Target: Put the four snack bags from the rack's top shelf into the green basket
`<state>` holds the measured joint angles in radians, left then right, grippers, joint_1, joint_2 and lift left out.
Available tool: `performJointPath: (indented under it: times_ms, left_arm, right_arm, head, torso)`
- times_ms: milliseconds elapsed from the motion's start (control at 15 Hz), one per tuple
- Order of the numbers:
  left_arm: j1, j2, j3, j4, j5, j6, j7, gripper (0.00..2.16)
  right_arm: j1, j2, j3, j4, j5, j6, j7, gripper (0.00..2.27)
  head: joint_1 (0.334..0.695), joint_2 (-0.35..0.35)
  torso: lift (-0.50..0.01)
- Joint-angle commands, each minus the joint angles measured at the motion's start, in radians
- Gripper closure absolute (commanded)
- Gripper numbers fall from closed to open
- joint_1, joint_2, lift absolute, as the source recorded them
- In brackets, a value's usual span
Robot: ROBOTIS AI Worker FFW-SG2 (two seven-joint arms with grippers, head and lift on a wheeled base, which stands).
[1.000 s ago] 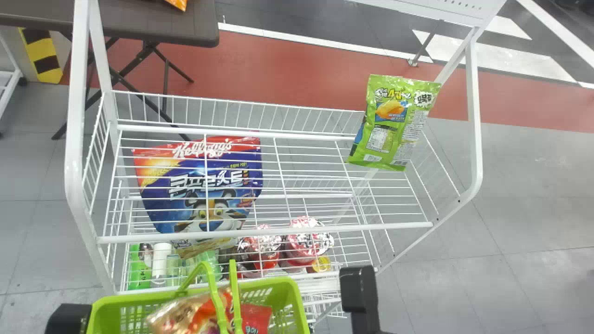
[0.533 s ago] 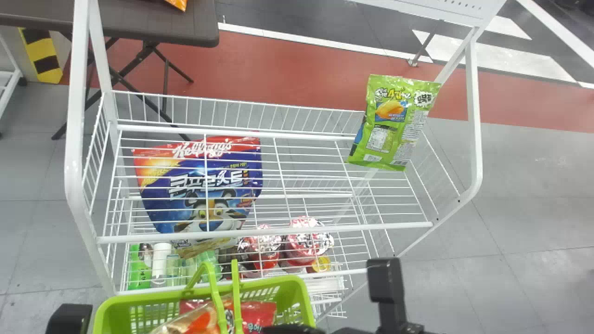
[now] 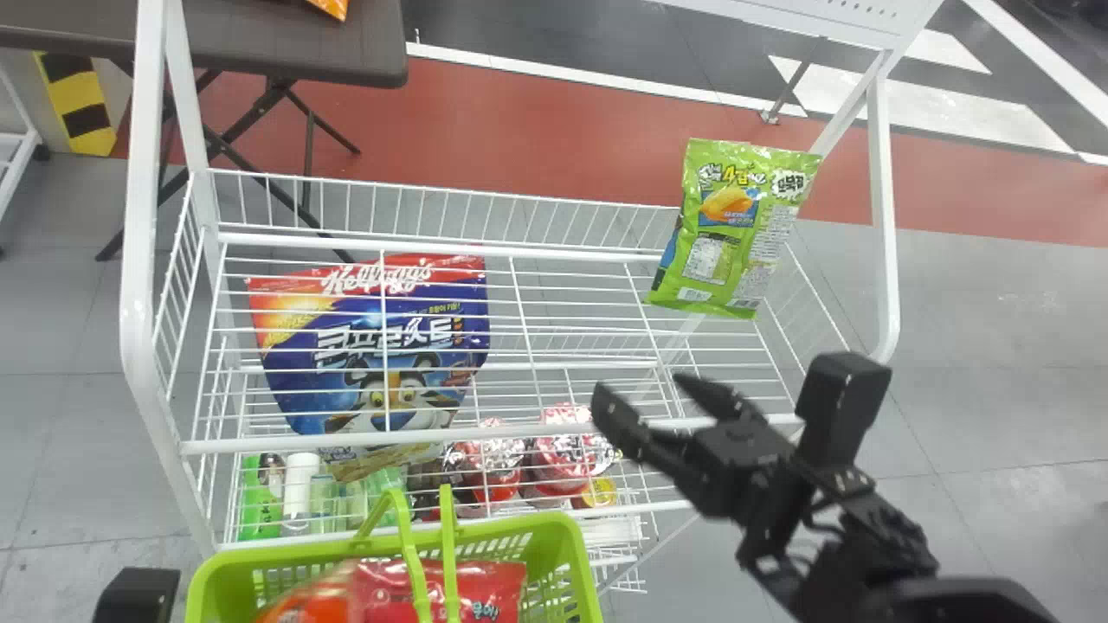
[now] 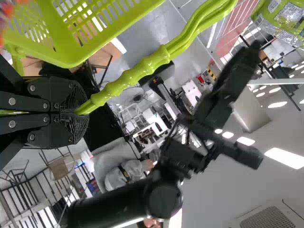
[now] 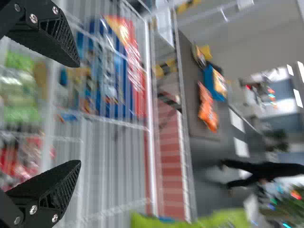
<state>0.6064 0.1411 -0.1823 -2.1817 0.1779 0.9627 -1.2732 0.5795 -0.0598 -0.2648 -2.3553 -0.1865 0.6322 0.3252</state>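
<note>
Clearly, the right gripper point(image 3: 642, 400) is hanging wide open over the rack's point(image 3: 493, 434) front edge, while the left wrist view is showing the left gripper point(image 4: 80, 110) clamping the green basket's point(image 3: 582, 554) handle point(image 4: 142, 69). The green snack bag point(image 3: 736, 229), glossy and crinkled, is leaning at the top shelf's back right corner; a shiny red bag point(image 3: 493, 588) is lying inside the basket.

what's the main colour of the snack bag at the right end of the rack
The snack bag is mainly bright green, best seen in the head view.
</note>
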Motion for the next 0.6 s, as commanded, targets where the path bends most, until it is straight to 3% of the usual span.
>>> performJointPath:
  times_ms: [0,200,533]
  left_arm:
    - [0.003,0.002,-0.002,-0.003,-0.001,0.000,0.000,1.75]
    - [0.003,0.006,-0.003,-0.006,-0.001,0.000,-0.002,1.75]
    - [-0.011,0.009,-0.009,-0.003,-0.005,0.018,-0.002,1.75]
  right_arm:
    - [-0.156,0.002,-0.016,0.165,0.065,-0.090,-0.037,0.06]
    - [-0.308,0.002,-0.083,0.373,0.104,-0.219,-0.094,0.07]
    - [-0.510,-0.012,-0.159,0.625,0.164,-0.268,-0.094,0.07]
  head:
    - [0.695,-0.350]
    - [0.695,-0.350]
    - [0.695,-0.350]
  torso:
    - [0.000]
    - [0.000]
    - [0.000]
